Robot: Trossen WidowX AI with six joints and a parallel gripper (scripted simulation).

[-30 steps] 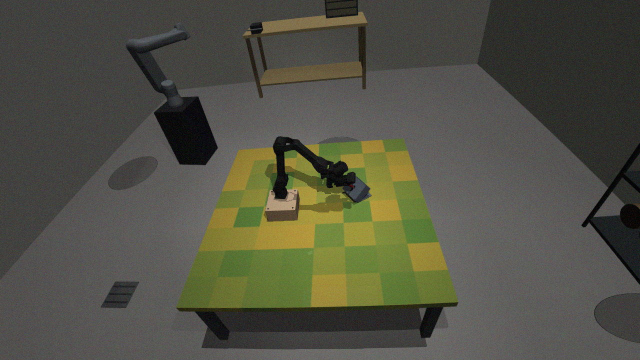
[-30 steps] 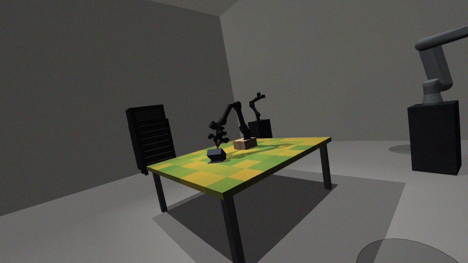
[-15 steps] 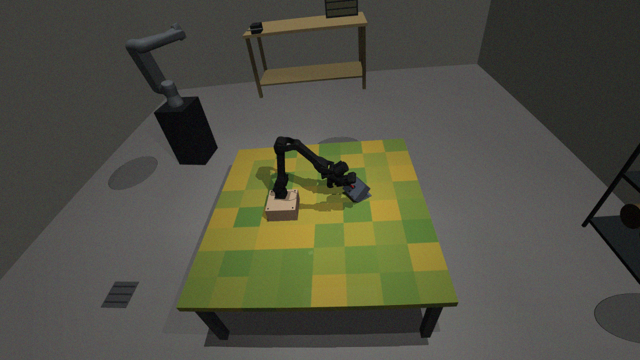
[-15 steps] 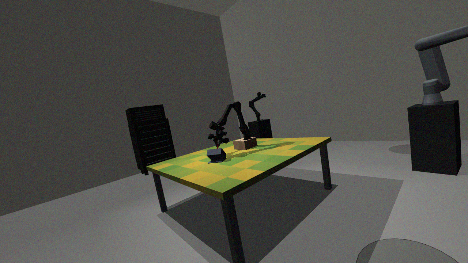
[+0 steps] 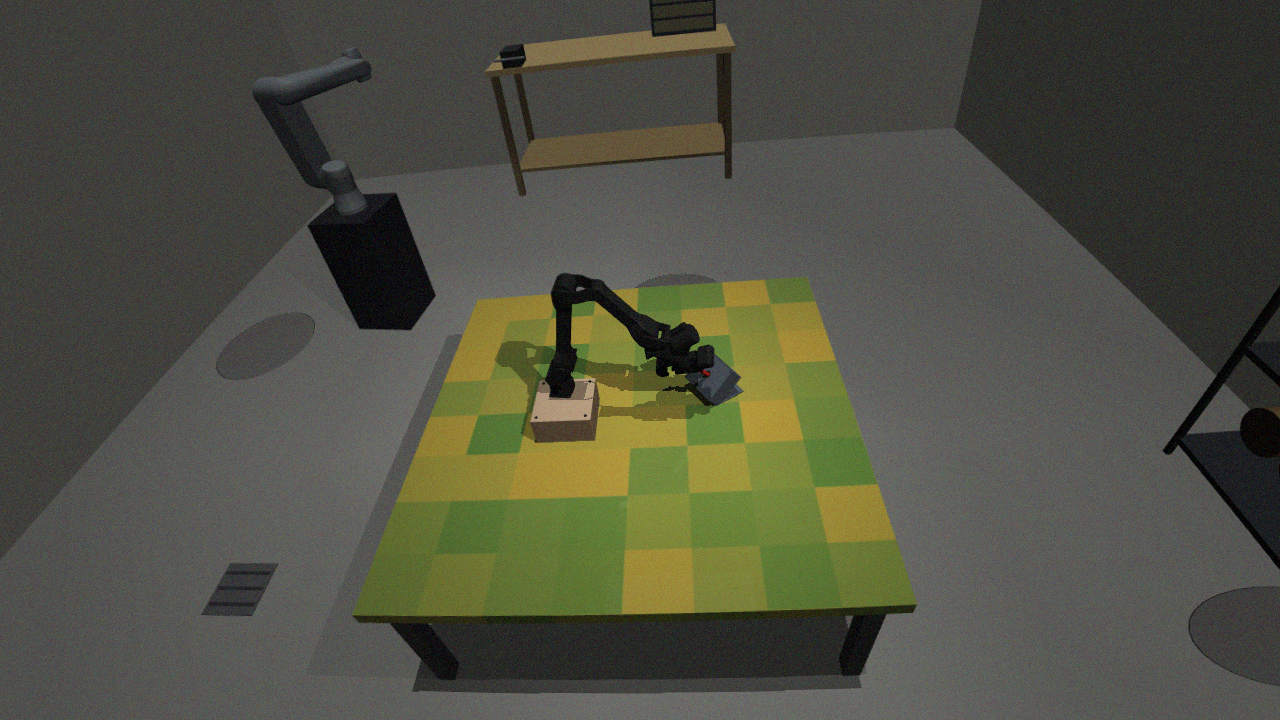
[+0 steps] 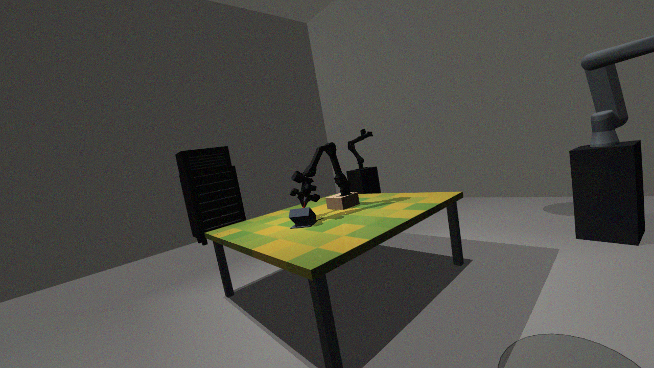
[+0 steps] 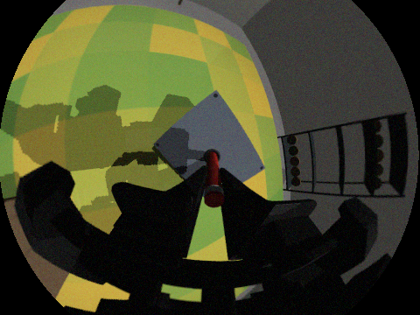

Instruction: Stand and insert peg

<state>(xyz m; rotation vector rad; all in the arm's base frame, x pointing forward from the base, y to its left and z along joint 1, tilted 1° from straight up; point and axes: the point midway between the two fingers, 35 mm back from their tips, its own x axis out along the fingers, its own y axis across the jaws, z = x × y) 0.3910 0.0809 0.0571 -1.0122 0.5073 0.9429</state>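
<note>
The gripper (image 7: 213, 195) is clamped on the red peg (image 7: 213, 178), whose far end meets the face of the sloped panel (image 7: 230, 131) near the panel's middle; the white band is visible near its near end. The panel (image 5: 721, 385) stands on the checkered table (image 5: 572, 537), well apart from the tan base block (image 5: 586, 420) on which the arm (image 5: 617, 308) is mounted, the arm reaching from the block down over the panel.
</note>
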